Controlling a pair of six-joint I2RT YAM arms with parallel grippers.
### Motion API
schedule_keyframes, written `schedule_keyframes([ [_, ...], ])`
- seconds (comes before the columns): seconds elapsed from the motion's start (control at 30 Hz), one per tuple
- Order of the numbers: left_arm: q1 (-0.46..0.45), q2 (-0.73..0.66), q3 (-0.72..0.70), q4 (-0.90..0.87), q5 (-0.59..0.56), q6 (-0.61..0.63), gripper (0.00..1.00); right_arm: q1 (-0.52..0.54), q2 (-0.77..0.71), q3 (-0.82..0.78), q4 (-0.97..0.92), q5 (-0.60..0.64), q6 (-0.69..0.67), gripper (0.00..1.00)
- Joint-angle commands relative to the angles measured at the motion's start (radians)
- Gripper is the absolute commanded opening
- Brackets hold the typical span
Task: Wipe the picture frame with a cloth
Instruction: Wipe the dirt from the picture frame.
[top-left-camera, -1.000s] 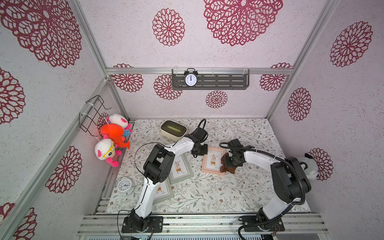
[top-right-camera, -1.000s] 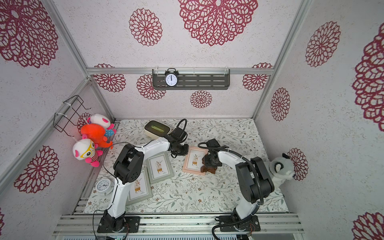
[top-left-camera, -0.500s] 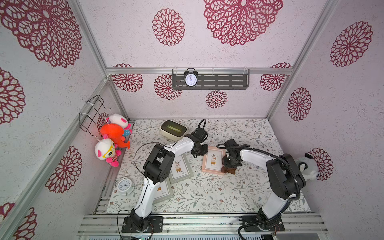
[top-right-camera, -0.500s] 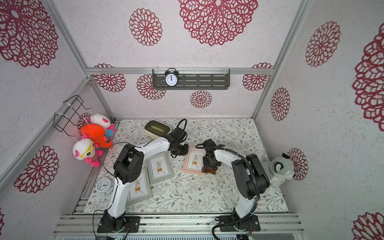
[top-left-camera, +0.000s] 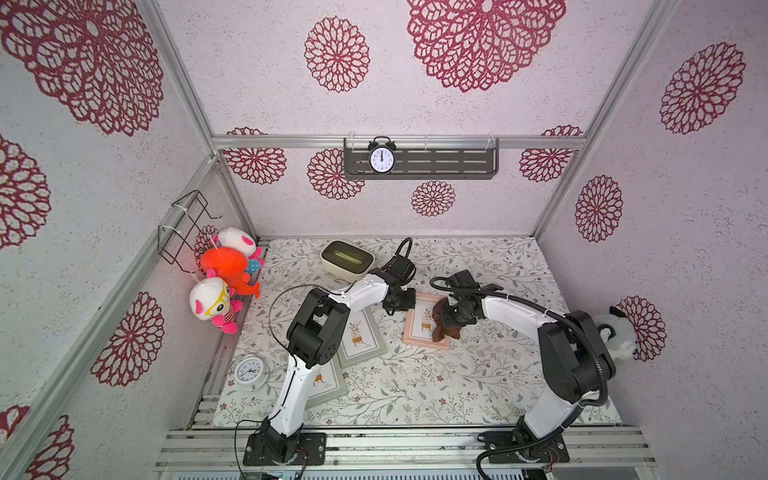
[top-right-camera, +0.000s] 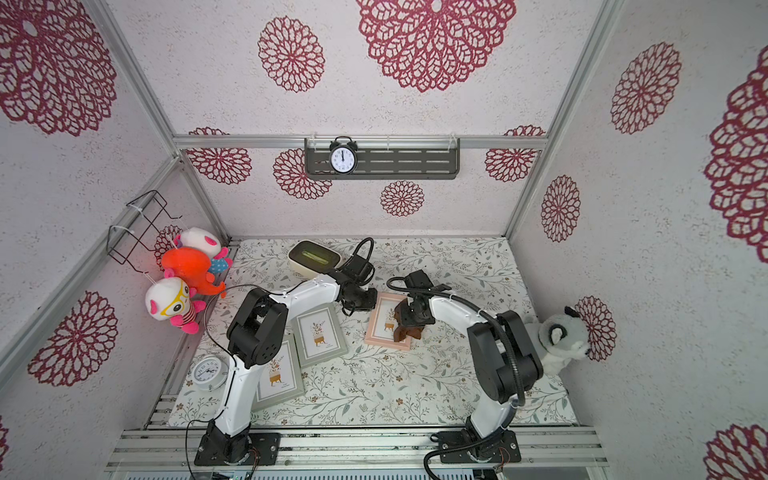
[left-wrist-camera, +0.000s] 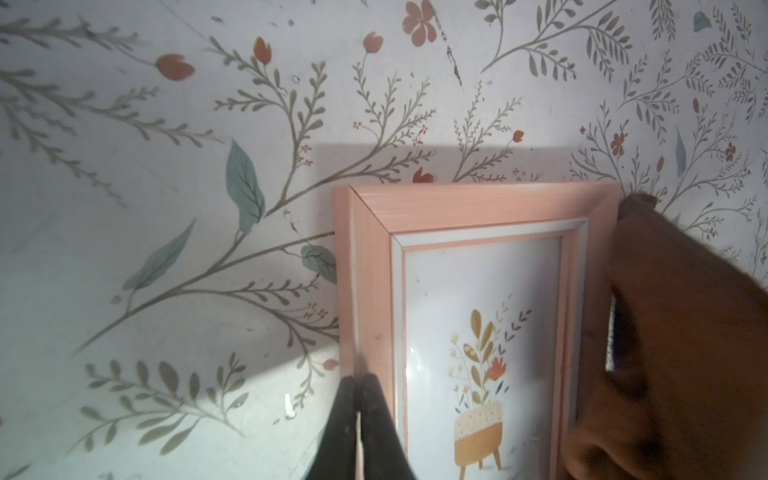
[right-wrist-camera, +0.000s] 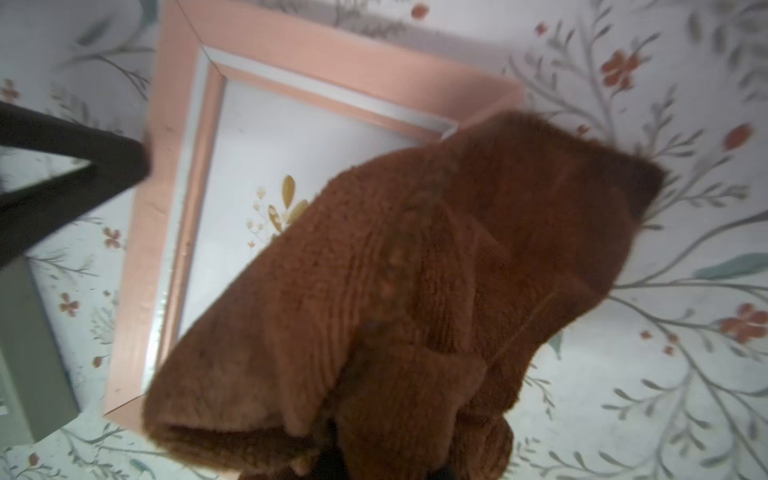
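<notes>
A pink picture frame (top-left-camera: 420, 328) (top-right-camera: 383, 324) lies flat mid-table, holding a potted-plant print. My right gripper (top-left-camera: 451, 318) (top-right-camera: 412, 316) is shut on a bunched rust-brown cloth (top-left-camera: 444, 330) (top-right-camera: 405, 330), which rests on the frame's right part and hangs past its edge. In the right wrist view the cloth (right-wrist-camera: 415, 291) covers much of the frame (right-wrist-camera: 332, 54) and hides the gripper (right-wrist-camera: 386, 465). My left gripper (left-wrist-camera: 359, 380) (top-left-camera: 406, 302) is shut, its tips set on the frame's left rim (left-wrist-camera: 368, 291). The cloth (left-wrist-camera: 673, 353) shows there too.
Two grey-green frames (top-left-camera: 359, 336) (top-left-camera: 326, 384) lie left of the pink one, partly under the left arm. A white clock (top-left-camera: 249, 372) sits front left and a cream box (top-left-camera: 347, 257) at the back. Plush toys (top-left-camera: 224, 270) hang left, and a grey plush (top-left-camera: 615, 332) is right.
The right gripper has slid the cloth a little leftward across the frame. The left gripper has stayed on the frame's rim.
</notes>
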Motion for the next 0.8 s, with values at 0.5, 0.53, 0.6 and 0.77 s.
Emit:
schedule_keyframes([
  [0.5,-0.023,0.139,-0.072,-0.149,-0.037,0.013,0.07,0.077,0.181,-0.01,0.078,-0.021,0.024,0.0],
  [0.53,-0.023,0.139,-0.071,-0.15,-0.038,0.013,0.07,0.088,0.17,-0.027,0.085,-0.064,0.028,0.0],
  [0.6,-0.023,0.141,-0.071,-0.148,-0.036,0.012,0.07,0.123,0.157,-0.053,0.082,-0.138,0.034,0.0],
  [0.77,-0.022,0.141,-0.074,-0.148,-0.036,0.011,0.07,0.174,0.106,-0.119,0.088,-0.184,0.061,0.0],
])
